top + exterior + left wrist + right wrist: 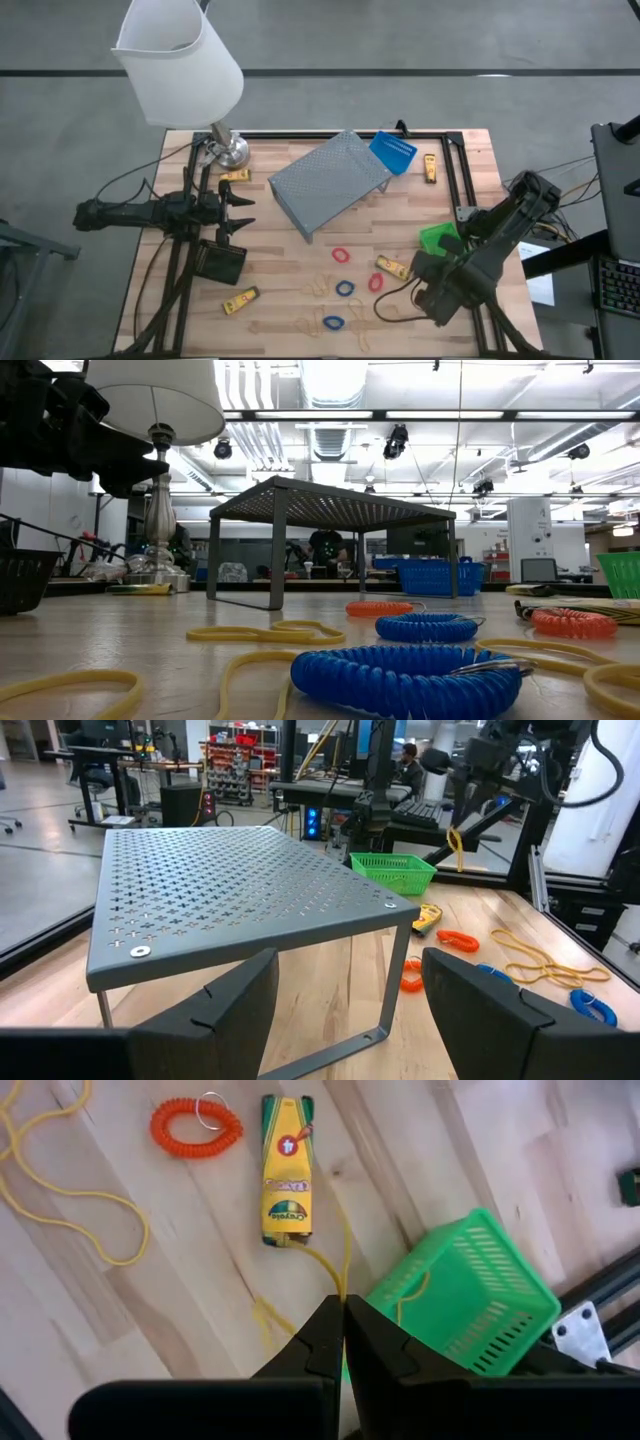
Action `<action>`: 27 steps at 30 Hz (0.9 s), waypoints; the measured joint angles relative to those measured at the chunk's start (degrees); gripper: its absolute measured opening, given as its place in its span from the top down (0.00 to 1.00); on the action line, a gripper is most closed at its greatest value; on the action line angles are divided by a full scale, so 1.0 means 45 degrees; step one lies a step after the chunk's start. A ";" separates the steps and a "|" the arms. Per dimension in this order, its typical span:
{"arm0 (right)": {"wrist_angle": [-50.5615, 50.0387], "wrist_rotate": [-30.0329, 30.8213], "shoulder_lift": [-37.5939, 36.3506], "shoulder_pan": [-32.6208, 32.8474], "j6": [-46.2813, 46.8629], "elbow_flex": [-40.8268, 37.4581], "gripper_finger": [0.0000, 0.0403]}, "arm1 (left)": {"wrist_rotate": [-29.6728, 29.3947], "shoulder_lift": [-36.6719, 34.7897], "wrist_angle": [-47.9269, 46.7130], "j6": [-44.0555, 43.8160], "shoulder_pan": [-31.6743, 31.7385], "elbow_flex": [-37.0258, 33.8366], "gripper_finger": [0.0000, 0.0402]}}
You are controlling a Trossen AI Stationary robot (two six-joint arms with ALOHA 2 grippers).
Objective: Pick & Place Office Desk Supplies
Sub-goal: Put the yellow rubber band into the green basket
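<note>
My right gripper [343,1302] hangs above the table's right part, between a yellow crayon box [286,1172] and the green bin [478,1305], shut on a thin yellow rubber band [455,845]. My left gripper [350,1010] waits open and level at the left, facing the grey perforated shelf [330,183]. Red coil loops [342,255] and blue coil loops [345,289] lie flat on the wood near the front, with more yellow bands [320,285]. The black bin [220,262] stands at the left. The blue bin [393,152] stands at the back. My right gripper pinches the yellow rubber band between its two fingertips, at the top of the loop [318,1260]. The fingers point steeply down from above. The band hangs slack below them and looks clear of the table in the left wrist view.
A white-shaded lamp [180,70] with a metal base [228,150] stands at the far left corner. Other crayon boxes lie at the front left [240,300], by the lamp [235,175] and at the far right [430,168]. A black frame [455,170] runs along the table's edges.
</note>
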 joint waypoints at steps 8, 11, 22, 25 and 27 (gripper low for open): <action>-0.0556 -0.0031 -0.1901 0.0005 0.0875 -0.0519 0.98 | 0.0000 0.0000 0.0000 0.0001 0.0000 0.0000 0.37; -0.1021 -0.0028 -0.2685 0.0004 0.1459 -0.0853 0.98 | 0.0000 0.0000 0.0000 0.0000 0.0000 0.0000 0.37; -0.1089 -0.0180 -0.4813 0.0000 0.2877 -0.2760 0.98 | 0.0003 0.0000 0.0000 0.0000 0.0000 0.0000 0.37; -0.1060 -0.0469 -0.5156 0.0000 0.3365 -0.3604 0.98 | 0.0000 0.0000 0.0000 0.0000 0.0000 0.0000 0.37; -0.0894 -0.0601 -0.5359 0.0000 0.3569 -0.4137 0.98 | 0.0000 0.0000 0.0000 0.0000 0.0000 0.0000 0.37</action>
